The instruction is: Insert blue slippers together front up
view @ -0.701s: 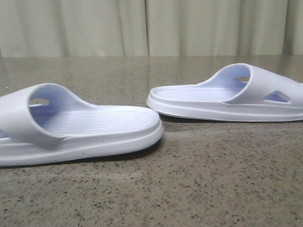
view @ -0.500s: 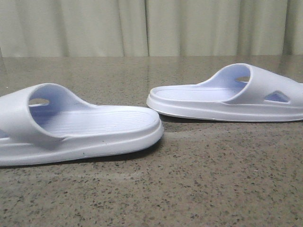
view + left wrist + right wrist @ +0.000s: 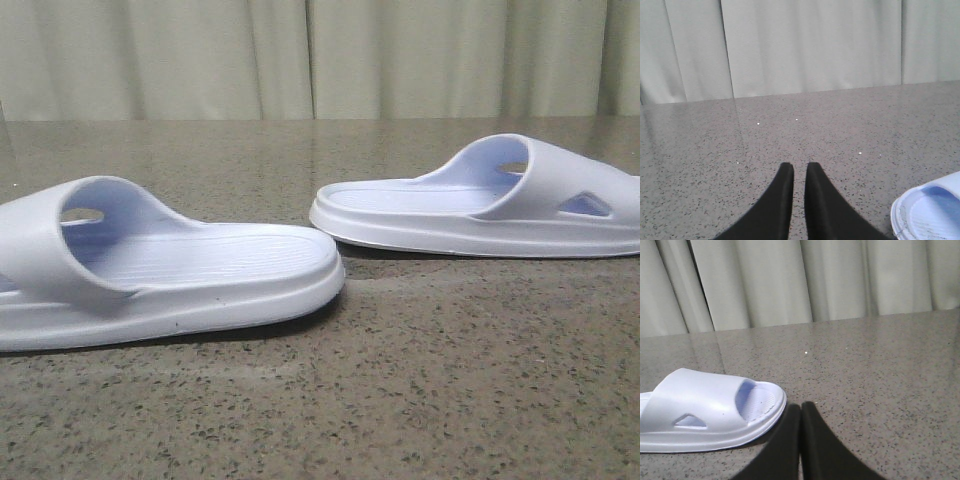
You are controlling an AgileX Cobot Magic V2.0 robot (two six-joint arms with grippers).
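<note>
On the speckled stone worktop (image 3: 420, 400) the two blue slippers lie flat on their soles, one toward the left edge, one toward the right and farther back. The left slipper (image 3: 170, 270) has its strap at the left with its open heel end reaching toward the middle of the worktop; its long axis runs roughly left to right, slightly angled. The right slipper (image 3: 480, 205) mirrors it: strap toward the right edge, heel end toward the middle, long axis also left to right. Their heel ends nearly meet, the left one just in front of the right one.

Neither arm shows in the front view. In the left wrist view the left gripper (image 3: 799, 172) hovers above bare worktop with its fingers nearly pressed together, a thin slit between them, holding nothing; the rounded end of a slipper sits just beside it. The right gripper (image 3: 801, 410) is pressed together and empty, with the toe of a slipper just beside its fingertips.

The step in hand looks like the first approach. To do it well, each gripper should spread before descending, then take its slipper across the strap, where the foam gives a firm hold. The toes would then have to be turned upward together and the soles kept parallel so one nests against the other.
</note>
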